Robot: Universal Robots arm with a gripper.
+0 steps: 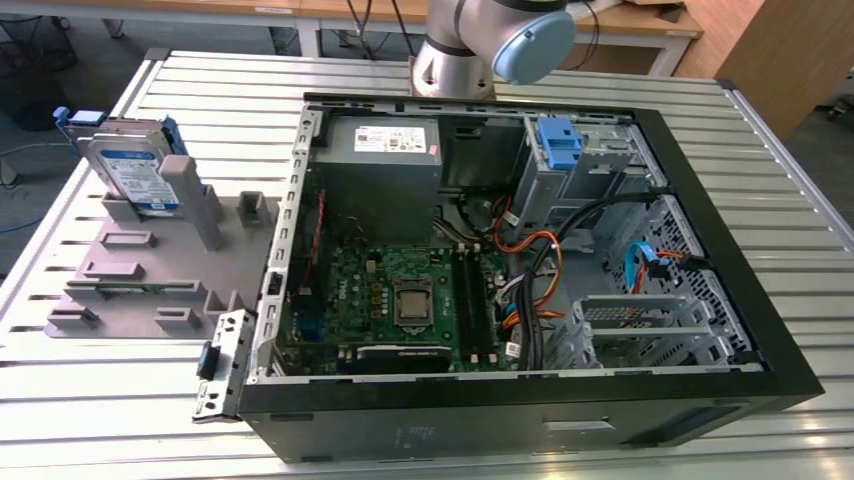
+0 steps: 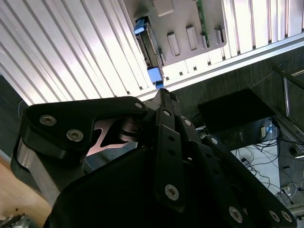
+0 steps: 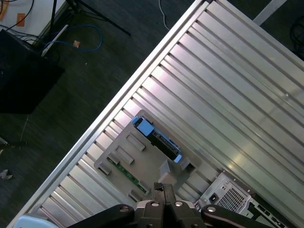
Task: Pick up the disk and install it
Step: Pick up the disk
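The disk (image 1: 134, 165), a silver drive with a white-and-blue label in a blue carrier, stands on edge in a slot at the far end of the grey holder (image 1: 134, 280), at the exterior view's left. In both wrist views it is seen from high above, the disk (image 3: 159, 141) (image 2: 148, 42) edge-on in the holder (image 3: 121, 142). My gripper (image 3: 164, 186) (image 2: 164, 102) hangs well above the table, away from the disk, with its fingers pressed together on nothing. The arm's joint (image 1: 497, 40) is behind the computer case.
An open black computer case (image 1: 721, 230) lies on the slatted metal table (image 1: 227, 80), with a grey power supply (image 1: 380, 150), a blue bracket (image 1: 561, 140) and a metal drive cage (image 1: 641, 320) inside. A green memory stick (image 3: 124, 173) sits in the holder.
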